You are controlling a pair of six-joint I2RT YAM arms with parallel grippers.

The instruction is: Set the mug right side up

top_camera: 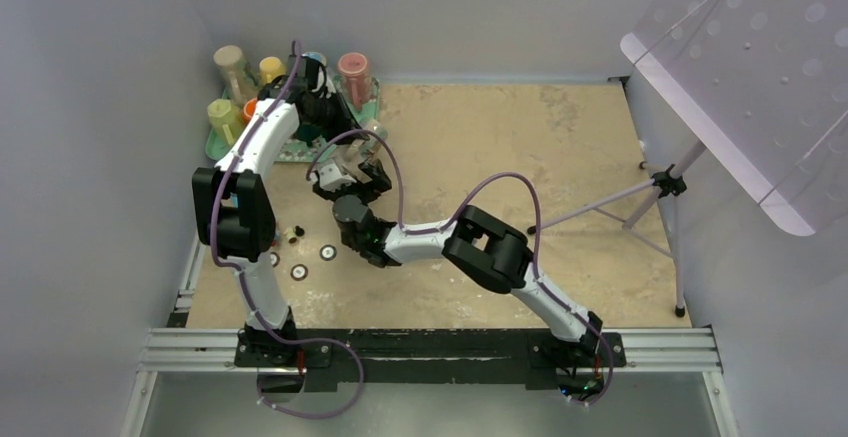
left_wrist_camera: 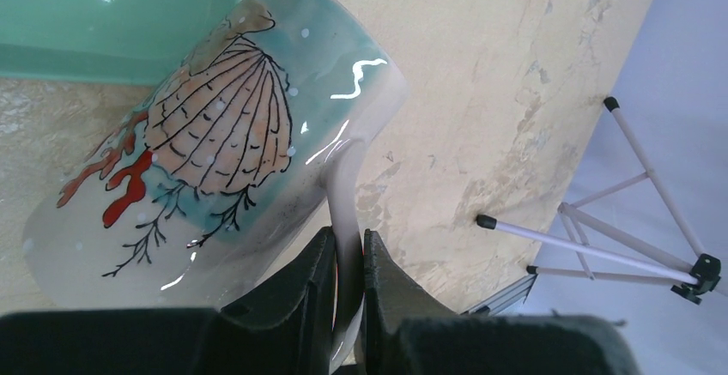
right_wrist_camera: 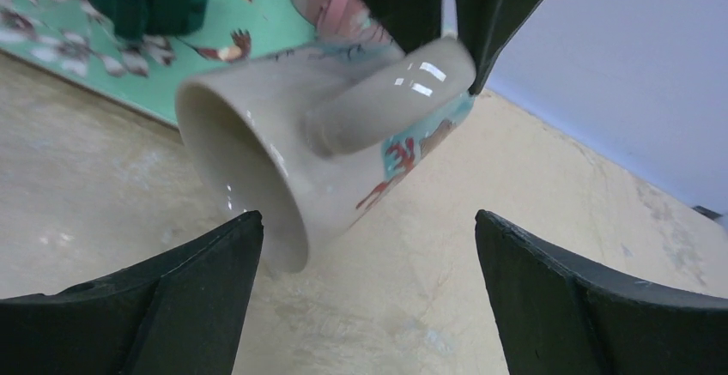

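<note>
1. Orientation. The mug (right_wrist_camera: 283, 160) is tipped over, with its long axis nearer level than upright. Its open mouth faces obliquely down toward the right wrist camera, and its base points away toward bare table. The handle (left_wrist_camera: 343, 203) is on top.

2. Position. The mug sits over the table (left_wrist_camera: 481, 66), just beside the tray's near edge. I cannot tell whether its lower rim touches the table.

3. Grip. The left fingers (left_wrist_camera: 300, 281) are clenched on the handle from above. The right fingers (right_wrist_camera: 189, 306) are spread wide, one on each side of the mug, with no contact.

4. Materials. The mug is glazed ceramic with a cream interior. A teal band carries a peach scallop shell and red coral. The table is mottled beige, and the tray is glossy green.

5. Surroundings. Other mugs (top_camera: 352, 69) stand on the tray behind the mug. Small discs (top_camera: 300, 272) lie near the left arm, and a tripod (top_camera: 660, 182) stands to the right, well apart.
</note>
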